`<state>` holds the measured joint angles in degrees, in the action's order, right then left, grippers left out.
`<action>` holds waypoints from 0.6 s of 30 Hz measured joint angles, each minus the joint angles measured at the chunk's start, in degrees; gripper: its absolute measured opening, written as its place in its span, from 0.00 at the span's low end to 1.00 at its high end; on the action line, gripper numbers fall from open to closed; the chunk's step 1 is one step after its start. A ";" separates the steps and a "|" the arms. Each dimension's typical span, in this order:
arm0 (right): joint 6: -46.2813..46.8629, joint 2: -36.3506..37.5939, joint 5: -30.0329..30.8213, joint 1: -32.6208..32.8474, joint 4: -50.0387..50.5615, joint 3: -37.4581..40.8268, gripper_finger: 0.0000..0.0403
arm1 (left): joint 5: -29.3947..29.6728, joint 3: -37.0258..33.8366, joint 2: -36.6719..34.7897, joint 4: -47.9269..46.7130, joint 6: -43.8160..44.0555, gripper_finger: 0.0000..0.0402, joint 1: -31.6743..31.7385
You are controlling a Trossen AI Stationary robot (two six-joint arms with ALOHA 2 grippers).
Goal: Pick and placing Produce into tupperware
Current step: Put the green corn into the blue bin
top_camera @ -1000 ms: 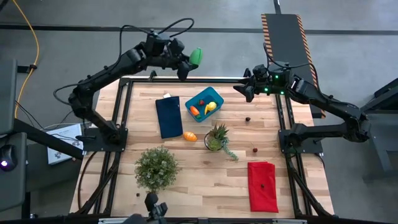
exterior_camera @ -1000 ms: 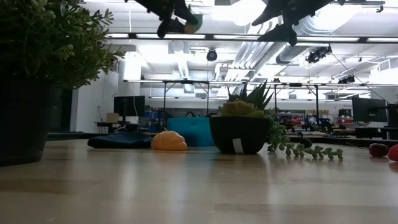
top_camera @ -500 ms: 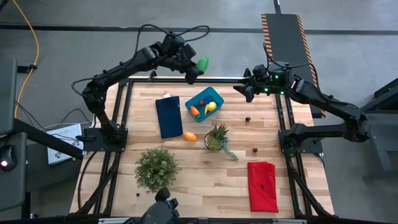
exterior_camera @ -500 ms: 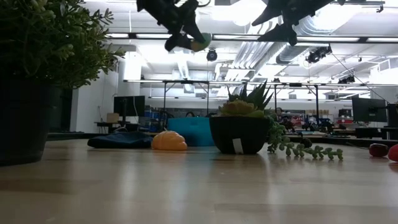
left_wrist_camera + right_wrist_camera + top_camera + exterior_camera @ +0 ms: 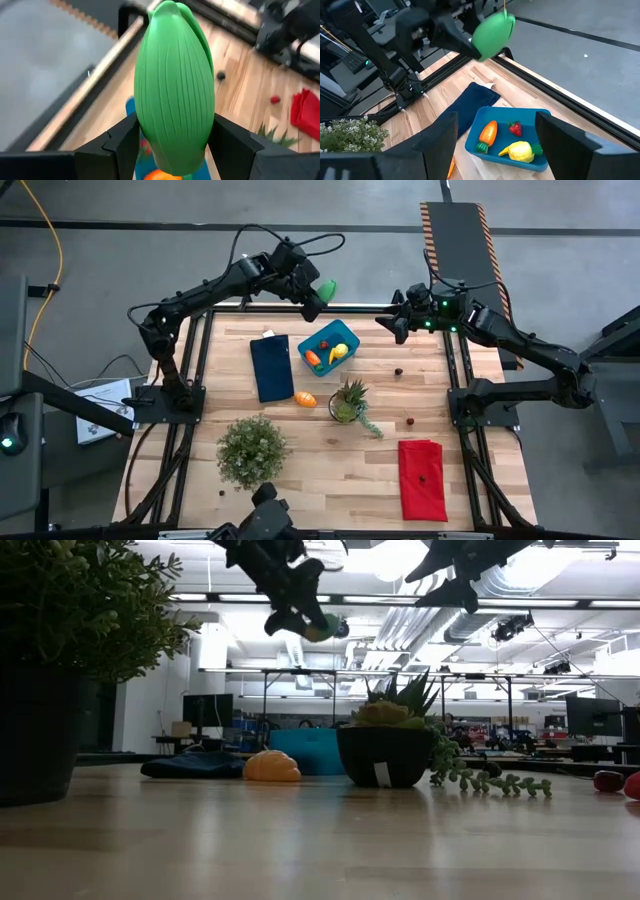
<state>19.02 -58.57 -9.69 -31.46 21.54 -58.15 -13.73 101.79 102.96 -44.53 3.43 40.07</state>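
Gripping: ribbed green oval plastic vegetable [image 5: 174, 85] is clamped in left gripper [image 5: 318, 292]
Axis: crosswise to the fingers, tip pointing upward
Right gripper [image 5: 385, 323]: fingers spread, nothing held

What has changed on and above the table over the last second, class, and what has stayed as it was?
The left gripper, shut on the green oval, has carried it rightward and lower, toward the tub. Nothing was picked up or let go. The right gripper stayed open, waiting beyond the tub. The carrot, lemon, orange oval, plants and cloths have not moved.
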 joint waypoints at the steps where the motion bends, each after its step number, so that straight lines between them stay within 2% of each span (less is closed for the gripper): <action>1: 0.01 0.00 0.00 0.00 0.00 0.00 0.64 | -0.01 -0.06 0.29 -0.86 0.03 0.49 0.00; 18: 0.01 0.00 -0.04 0.00 0.00 0.00 0.64 | 0.66 -0.06 5.45 -2.00 1.48 0.49 -2.63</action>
<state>19.03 -58.57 -9.74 -31.46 21.54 -58.15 -13.07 101.73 108.41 -46.54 4.91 37.45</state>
